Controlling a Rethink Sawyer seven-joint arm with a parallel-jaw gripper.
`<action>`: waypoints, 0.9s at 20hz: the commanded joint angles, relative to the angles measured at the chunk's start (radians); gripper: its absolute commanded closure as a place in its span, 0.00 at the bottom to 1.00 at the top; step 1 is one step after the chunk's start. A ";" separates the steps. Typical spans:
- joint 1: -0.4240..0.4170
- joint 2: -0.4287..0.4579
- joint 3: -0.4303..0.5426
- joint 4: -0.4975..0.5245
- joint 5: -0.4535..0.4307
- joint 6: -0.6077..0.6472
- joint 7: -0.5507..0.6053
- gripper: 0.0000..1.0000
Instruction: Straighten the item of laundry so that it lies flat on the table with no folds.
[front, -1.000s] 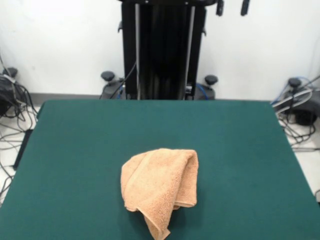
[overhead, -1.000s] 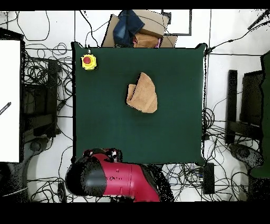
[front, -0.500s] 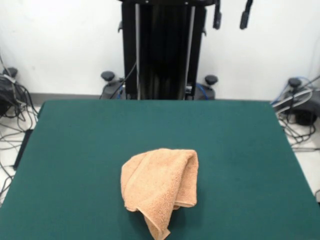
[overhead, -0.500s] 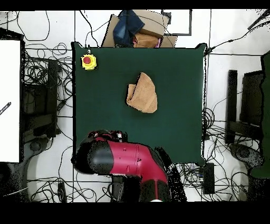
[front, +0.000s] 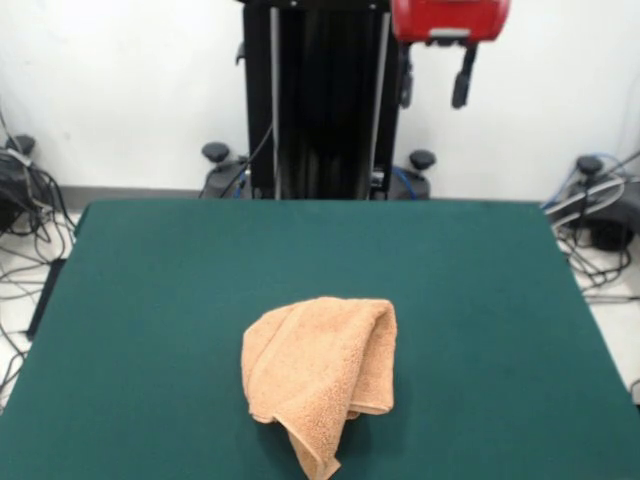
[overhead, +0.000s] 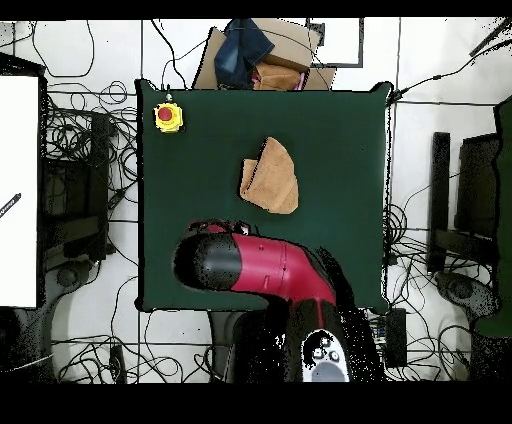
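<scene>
Towel (front: 320, 375) sits bunched near the middle of the table (front: 150, 300), toward the near edge in the front view, folded over itself with a corner trailing forward. Gripper (front: 433, 88) hangs high at the far side, well clear of the cloth — fingers spread, holding nothing. Risk from here: a pinch into the thick middle would likely catch several layers and drag the whole bundle instead of opening it — a hemmed corner looks safer. No containers on the table; only a yellow box with a red button (overhead: 168, 117) at one corner.
</scene>
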 joint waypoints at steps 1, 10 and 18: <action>-0.014 0.159 0.038 -0.118 -0.082 0.025 0.044 0.00; 0.020 0.294 -0.024 -0.224 -0.162 -0.061 0.090 0.00; 0.016 0.313 0.019 -0.251 -0.163 -0.033 0.096 0.00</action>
